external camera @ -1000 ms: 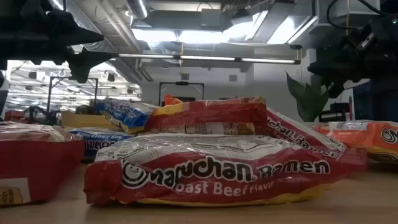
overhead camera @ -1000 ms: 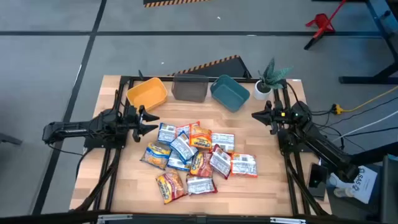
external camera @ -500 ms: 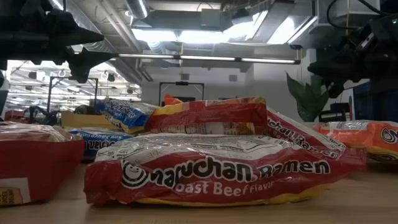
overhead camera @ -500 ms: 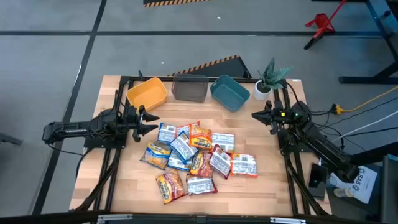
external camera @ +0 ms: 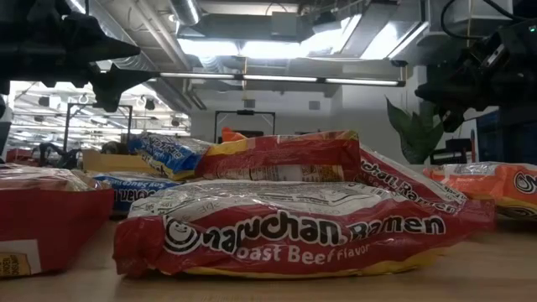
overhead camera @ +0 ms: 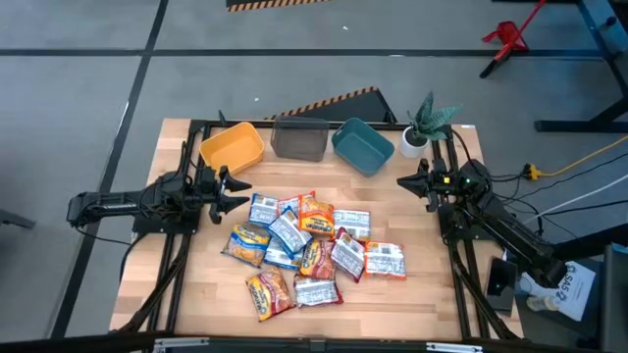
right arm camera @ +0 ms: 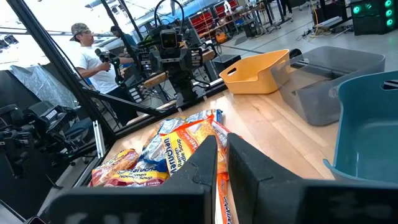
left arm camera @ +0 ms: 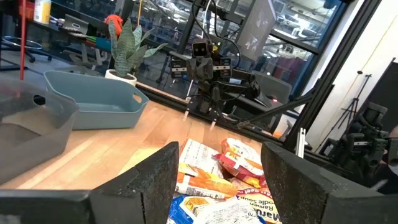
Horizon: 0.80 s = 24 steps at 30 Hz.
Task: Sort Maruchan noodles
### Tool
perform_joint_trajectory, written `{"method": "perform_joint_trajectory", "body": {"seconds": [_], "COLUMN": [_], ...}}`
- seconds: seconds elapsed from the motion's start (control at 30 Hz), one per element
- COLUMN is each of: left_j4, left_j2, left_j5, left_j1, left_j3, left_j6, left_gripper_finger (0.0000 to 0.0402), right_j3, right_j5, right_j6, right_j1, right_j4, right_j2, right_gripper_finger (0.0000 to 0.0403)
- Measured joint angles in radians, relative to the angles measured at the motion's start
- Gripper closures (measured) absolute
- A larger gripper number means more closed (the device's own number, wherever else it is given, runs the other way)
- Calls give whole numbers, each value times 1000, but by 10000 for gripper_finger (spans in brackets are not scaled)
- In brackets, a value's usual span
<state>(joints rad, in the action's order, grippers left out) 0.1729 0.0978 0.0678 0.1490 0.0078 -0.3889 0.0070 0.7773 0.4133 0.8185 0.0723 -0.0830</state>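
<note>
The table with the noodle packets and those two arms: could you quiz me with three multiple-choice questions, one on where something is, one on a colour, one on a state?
1. Where do the bins stand?
A. In a row along the table's far edge
B. Under the table
C. Stacked in the middle

2. What colour is the middle bin?
A. Red
B. Grey
C. White

3. How are the bins filled?
A. Full of packets
B. Lidded
C. Empty

Key:
1 A: the yellow bin, grey bin and teal bin line the far edge, beyond the noodle packets heaped mid-table.
2 B: grey sits between yellow and teal.
3 C: no packet lies in any bin; the left gripper is open and the right gripper shut, both empty beside the heap.
</note>
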Motion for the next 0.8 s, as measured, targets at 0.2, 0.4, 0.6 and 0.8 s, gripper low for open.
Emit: {"method": "perform_joint_trajectory", "body": {"seconds": [0.2,0.4,0.6,0.8], "left_j4": [0,0,0,0], "left_j2": [0,0,0,0], "left_j5": [0,0,0,-89], "left_j1": [0,0,0,0], "left_j3": [0,0,0,0], "left_j6": [0,0,0,2], "left_gripper_finger": [179,179,179,179], "right_j3": [0,0,5,9], "right_j5": [0,-138,-299,-418], "right_j6": [0,38,407,530], "right_j1": [0,0,0,0], "right_j4": [0,9,41,51], "right_j2": [0,0,0,0], "right_gripper_finger": [377,377,377,377]}}
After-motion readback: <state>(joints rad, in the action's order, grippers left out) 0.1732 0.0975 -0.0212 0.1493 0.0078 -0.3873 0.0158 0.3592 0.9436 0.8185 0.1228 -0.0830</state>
